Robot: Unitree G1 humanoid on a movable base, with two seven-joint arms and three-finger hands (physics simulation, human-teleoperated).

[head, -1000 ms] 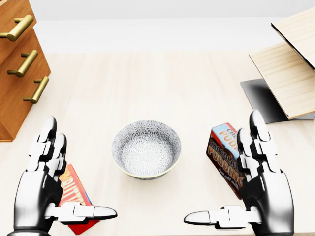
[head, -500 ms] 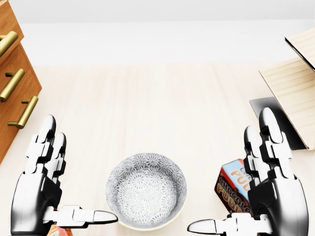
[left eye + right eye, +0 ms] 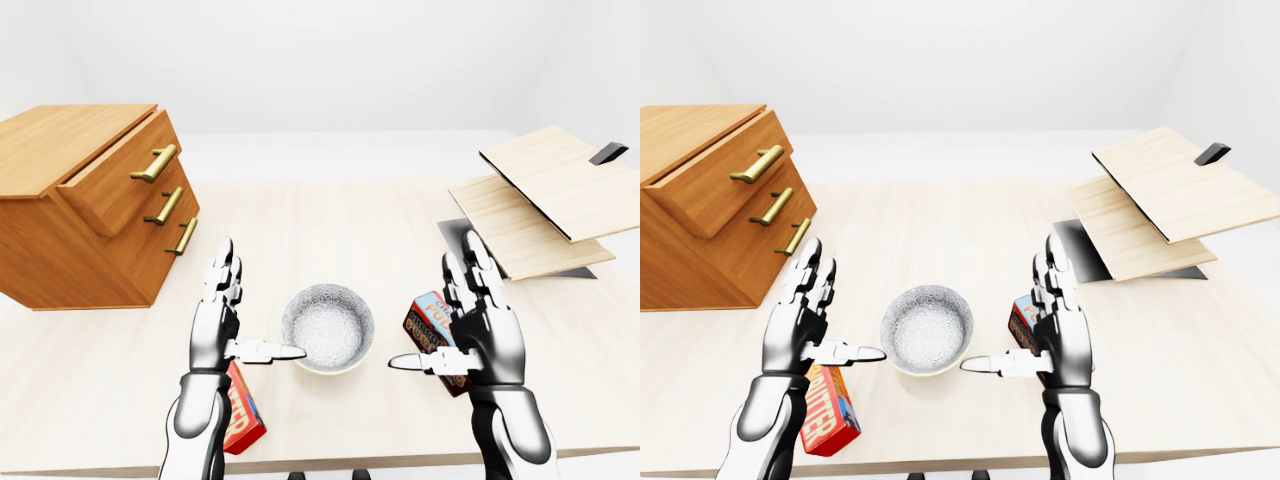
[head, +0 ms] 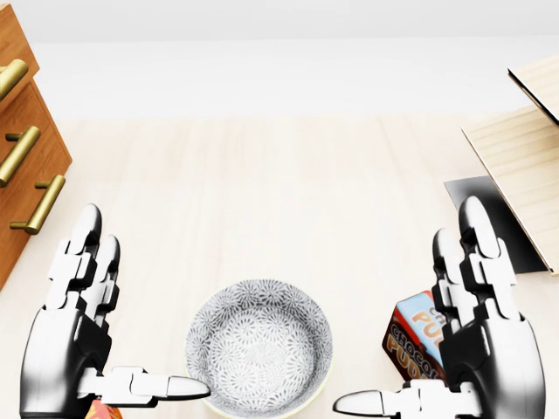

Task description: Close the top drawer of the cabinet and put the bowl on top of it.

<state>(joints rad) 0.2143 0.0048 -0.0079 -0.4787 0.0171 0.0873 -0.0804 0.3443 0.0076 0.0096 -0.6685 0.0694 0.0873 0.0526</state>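
Both hands are wide open and holding nothing: left hand [image 3: 215, 335] just left of the bowl [image 3: 328, 327], thumb pointing at its rim, right hand [image 3: 485, 340] off to the bowl's right. The red box [image 3: 240, 420] sits below-left of the bowl, and the pudding box [image 3: 428, 322] is just to its right. Further up-left of the bowl is the cabinet [image 3: 80, 240], with its top drawer [image 3: 120, 178] poking out.

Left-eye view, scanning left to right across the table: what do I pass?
The cabinet → left hand → bowl → right hand → wooden boards.
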